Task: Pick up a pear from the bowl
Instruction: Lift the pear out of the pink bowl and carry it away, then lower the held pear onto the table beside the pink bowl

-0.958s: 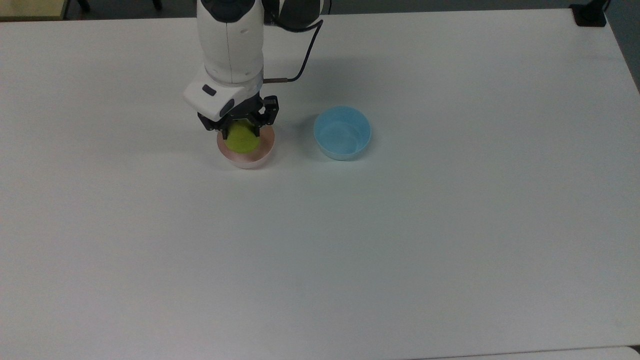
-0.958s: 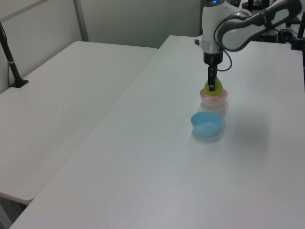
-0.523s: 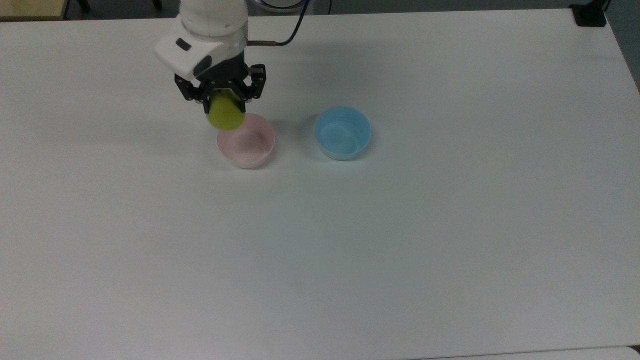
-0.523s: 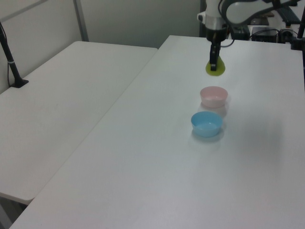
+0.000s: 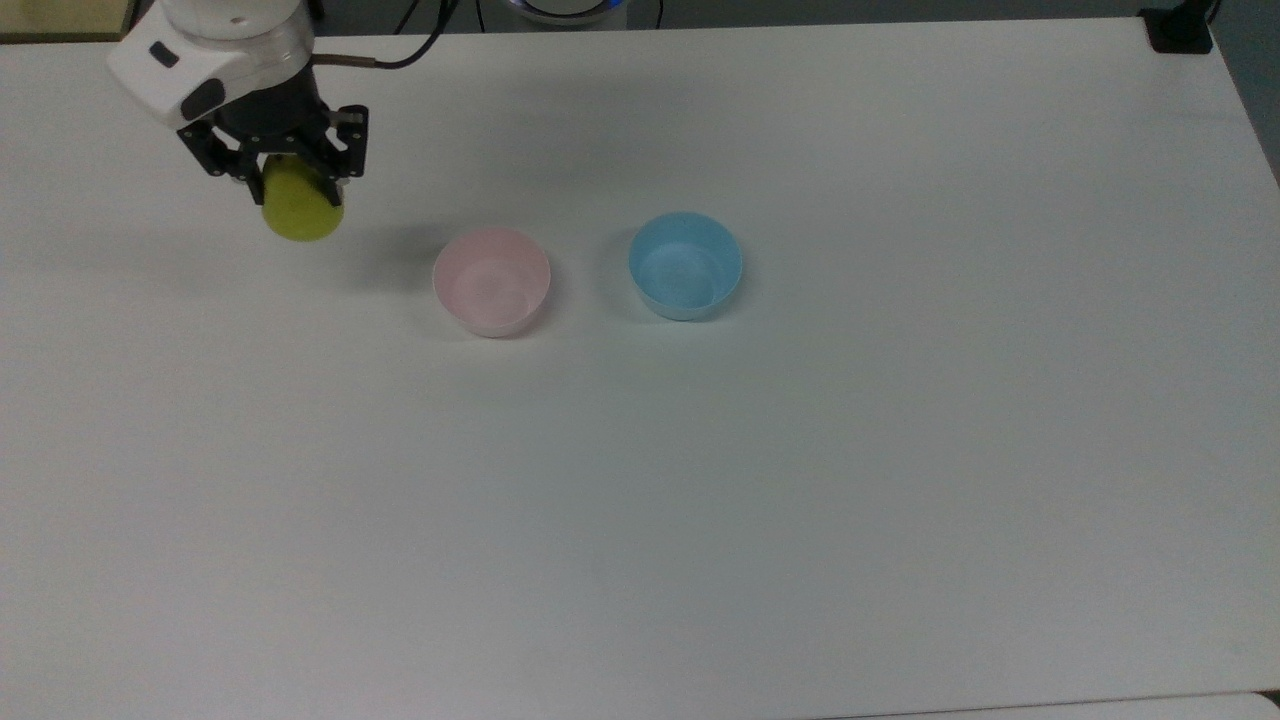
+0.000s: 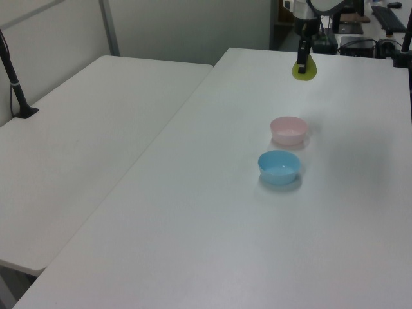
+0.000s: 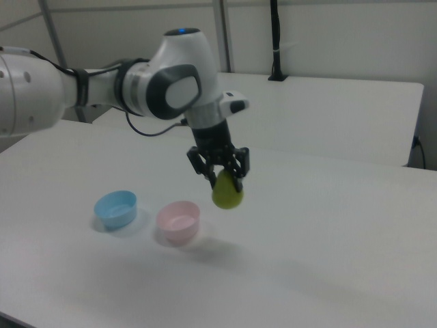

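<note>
- Gripping the pear (image 5: pixel 301 211), the gripper (image 5: pixel 287 186) hangs clear above the white table (image 5: pixel 700 500), its fingers clenched on the fruit's upper part; we see the same hold in the right view (image 7: pixel 227 192) and the left view (image 6: pixel 304 69).
- We see the pear's rounded bottom pointing down, in the air, with nothing touching it but the fingers.
- We place the pear well to the top view's left of the pink bowl (image 5: pixel 491 280), near the table's far-left corner in the top view, close to its far edge.
- We see the pink bowl standing upright on the table with a plain inside and nothing in it; in the right view (image 7: pixel 178 222) the pear hangs above and to the right view's right of it.
- We find the light blue bowl (image 5: pixel 686 265) near the pink one but apart from it, on the top view's right.
- We note broad bare tabletop toward the near edge and the top view's right edge.
- We see a second white table (image 6: pixel 84 141) across a narrow gap in the left view.
</note>
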Tool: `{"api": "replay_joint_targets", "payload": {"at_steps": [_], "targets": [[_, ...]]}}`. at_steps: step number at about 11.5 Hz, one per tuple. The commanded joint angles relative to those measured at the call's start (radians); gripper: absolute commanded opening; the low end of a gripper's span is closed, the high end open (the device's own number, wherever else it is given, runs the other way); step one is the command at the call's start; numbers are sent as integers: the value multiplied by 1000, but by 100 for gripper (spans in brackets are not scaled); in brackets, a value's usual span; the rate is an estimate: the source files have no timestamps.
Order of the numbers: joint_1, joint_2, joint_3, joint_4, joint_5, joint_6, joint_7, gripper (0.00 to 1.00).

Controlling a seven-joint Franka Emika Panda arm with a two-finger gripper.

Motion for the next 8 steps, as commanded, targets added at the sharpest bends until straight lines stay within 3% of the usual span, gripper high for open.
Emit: {"api": "replay_joint_targets", "payload": {"at_steps": [1,5,7,8], "targets": [[-41,119,0,28,-10,118,-36,39],[-83,237,0,31,-14,238,-51,41],[-92,259,-2,33,-16,251,-51,54],[-92,256,-2,31,-16,249,-51,69]]}}
